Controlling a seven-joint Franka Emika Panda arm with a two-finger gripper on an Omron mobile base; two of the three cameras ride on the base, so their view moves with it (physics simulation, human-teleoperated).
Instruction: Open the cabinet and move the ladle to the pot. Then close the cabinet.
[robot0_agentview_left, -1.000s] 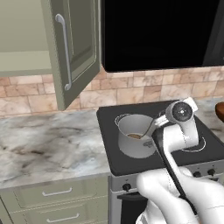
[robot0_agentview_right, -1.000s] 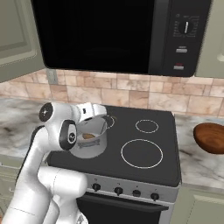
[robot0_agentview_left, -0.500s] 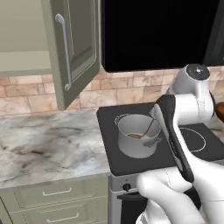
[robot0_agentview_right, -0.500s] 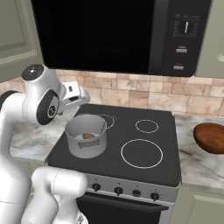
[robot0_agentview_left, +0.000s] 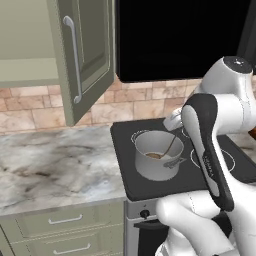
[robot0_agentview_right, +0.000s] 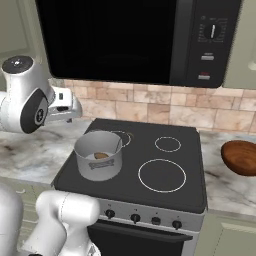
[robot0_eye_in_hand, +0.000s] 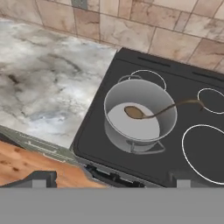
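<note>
so the slim curved ladle (robot0_eye_in_hand: 162, 109) is sitting inside the round steel pot (robot0_eye_in_hand: 140, 114), bowl down, handle leaning over the rim toward 3 o'clock; gripper (robot0_eye_in_hand: 111, 177) is hovering above, fingers spread apart, sage cabinet (robot0_agentview_left: 85, 55) door hanging open

cabinet (robot0_agentview_left: 87, 55): showing sage green, silver bar handle
pot (robot0_eye_in_hand: 139, 114): showing grey steel, pale inside
ladle (robot0_eye_in_hand: 157, 110): showing dark metallic brown
stove top (robot0_agentview_right: 150, 165): showing black, white burner rings
counter (robot0_agentview_left: 55, 162): showing grey-white marbling
backsplash (robot0_agentview_right: 165, 110): showing tan and beige stone tiles
microwave (robot0_agentview_right: 130, 40): showing black
</note>
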